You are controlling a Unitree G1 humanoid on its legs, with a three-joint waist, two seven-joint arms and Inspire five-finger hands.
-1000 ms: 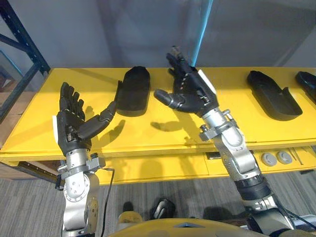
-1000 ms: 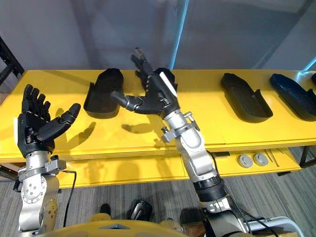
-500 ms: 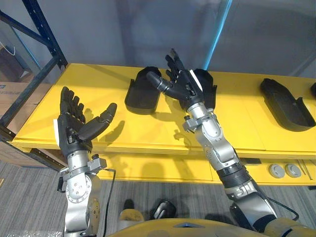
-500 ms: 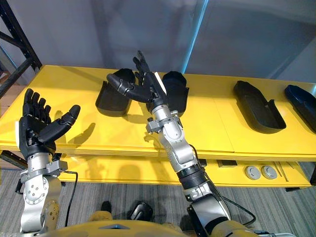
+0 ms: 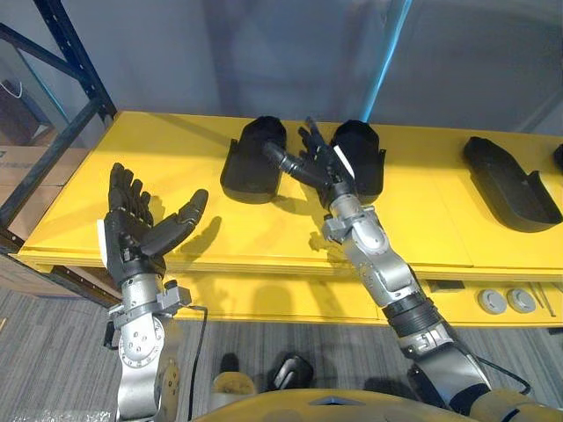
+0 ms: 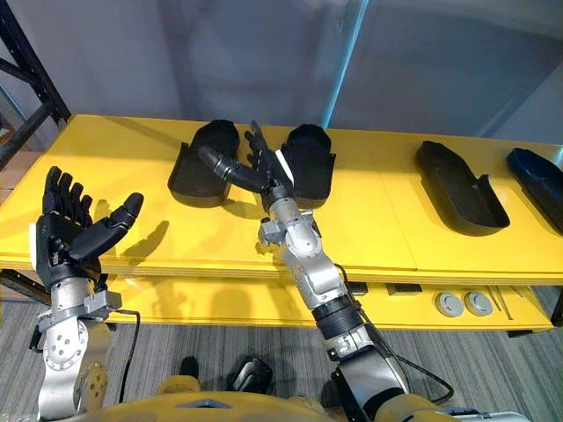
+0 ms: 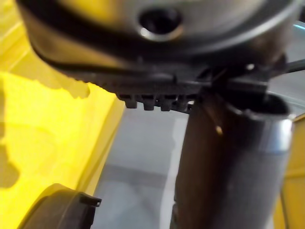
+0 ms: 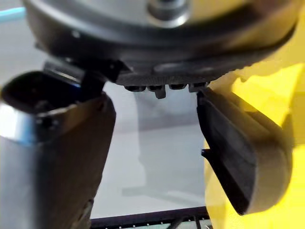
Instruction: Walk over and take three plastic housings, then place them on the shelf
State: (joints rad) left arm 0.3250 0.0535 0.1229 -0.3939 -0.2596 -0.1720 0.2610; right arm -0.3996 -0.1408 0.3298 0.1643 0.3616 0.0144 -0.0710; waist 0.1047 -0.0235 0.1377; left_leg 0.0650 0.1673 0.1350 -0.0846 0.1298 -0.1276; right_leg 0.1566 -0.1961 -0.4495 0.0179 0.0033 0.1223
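We see four black plastic housings lying in a row along the back edge of a yellow tabletop (image 5: 176, 158). The leftmost housing (image 5: 251, 163) and the second housing (image 5: 362, 163) lie near each other around the middle of the back edge. The third housing (image 5: 510, 180) lies well apart from them toward the right end. The fourth housing (image 6: 537, 180) is at the far right edge, partly cut off.

The right hand (image 5: 318, 167) reaches over the tabletop into the gap between the leftmost and second housings. Its fingers are straight and spread, and its thumb stretches out toward the leftmost housing. It grips nothing. We cannot tell whether the thumb tip touches that housing or only overlaps its edge. In the right wrist view, one housing (image 8: 243, 157) shows just beside the hand, with the thumb (image 8: 52, 143) on the other side.

The left hand (image 5: 132, 233) is raised palm inward over the front edge near the left corner. It is wide open and empty, with its fingers straight and its thumb out. The left wrist view shows a dark housing edge (image 7: 57, 210) on the yellow surface.

A blue rack post (image 5: 75, 61) stands off the left end of the tabletop. Two round grey discs (image 5: 506, 301) sit below the front edge on the right.
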